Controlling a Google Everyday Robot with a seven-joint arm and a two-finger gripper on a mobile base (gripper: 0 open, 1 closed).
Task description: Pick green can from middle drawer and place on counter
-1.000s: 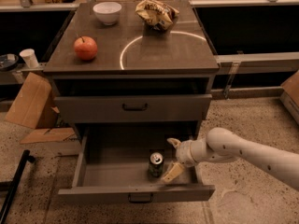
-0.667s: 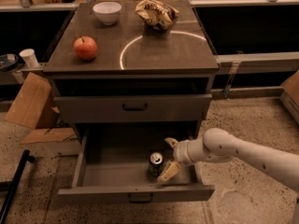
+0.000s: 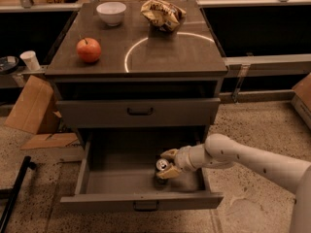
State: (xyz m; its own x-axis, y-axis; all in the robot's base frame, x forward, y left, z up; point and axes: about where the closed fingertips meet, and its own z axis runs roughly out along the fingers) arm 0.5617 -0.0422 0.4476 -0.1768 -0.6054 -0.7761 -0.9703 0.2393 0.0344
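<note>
The green can (image 3: pixel 160 176) stands upright on the floor of the pulled-out middle drawer (image 3: pixel 116 183), right of centre, with its silver top showing. My gripper (image 3: pixel 166 164) has reached into the drawer from the right and is at the can's top. It is open, with one finger (image 3: pixel 169 154) behind the can and the other (image 3: pixel 167 173) in front of it, so the can sits between them. The counter (image 3: pixel 165 52) with its thin white circle lies above.
On the counter are a red apple (image 3: pixel 89 50) at the left, a white bowl (image 3: pixel 111 12) at the back and a crumpled chip bag (image 3: pixel 163 14). The upper handled drawer (image 3: pixel 140 111) is closed. Cardboard (image 3: pixel 29 108) and a white cup (image 3: pixel 31 60) lie at the left.
My gripper has moved left, from beside the can to around its top, and the gap between the fingers has narrowed. The can has not moved.
</note>
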